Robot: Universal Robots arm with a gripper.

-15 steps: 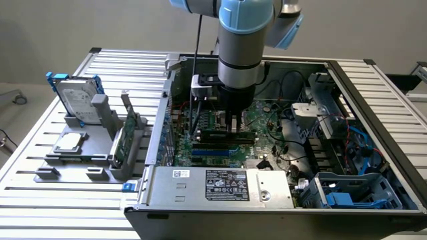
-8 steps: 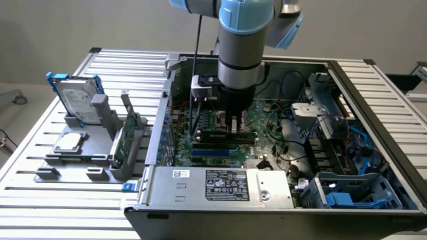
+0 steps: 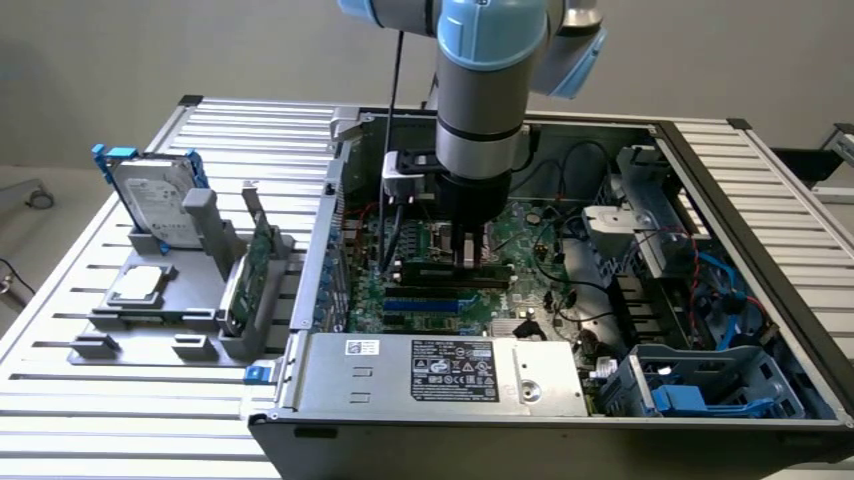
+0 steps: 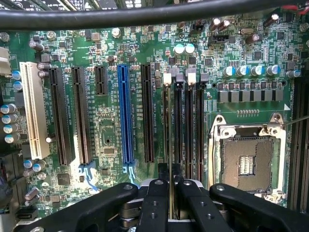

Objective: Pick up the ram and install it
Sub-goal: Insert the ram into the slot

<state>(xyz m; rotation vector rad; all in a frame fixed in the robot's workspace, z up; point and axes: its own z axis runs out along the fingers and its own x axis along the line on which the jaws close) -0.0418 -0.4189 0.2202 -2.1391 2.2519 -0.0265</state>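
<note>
Claw [image 4: 166,180] nearest, fingers clamped on ram [image 4: 166,126], ram edge-on over motherboard [image 4: 106,130] memory slot.

Arm [image 3: 483,90] upright, wrist pointing straight down, hand [image 4: 169,186] fingers drawn nearly together

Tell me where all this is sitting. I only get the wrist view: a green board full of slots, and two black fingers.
Observer: It's inside an open computer case on a slatted metal table. The arm reaches down into it from above.
Operator: Is the gripper carrying something?
Observer: Yes. The gripper is closed on the ram, a long dark stick held low over the motherboard.
Operator: Is there anything outside the case?
Observer: A grey holder sits on the exterior view's left. A silver hard drive with blue rails and a green expansion card stand in it.
</note>
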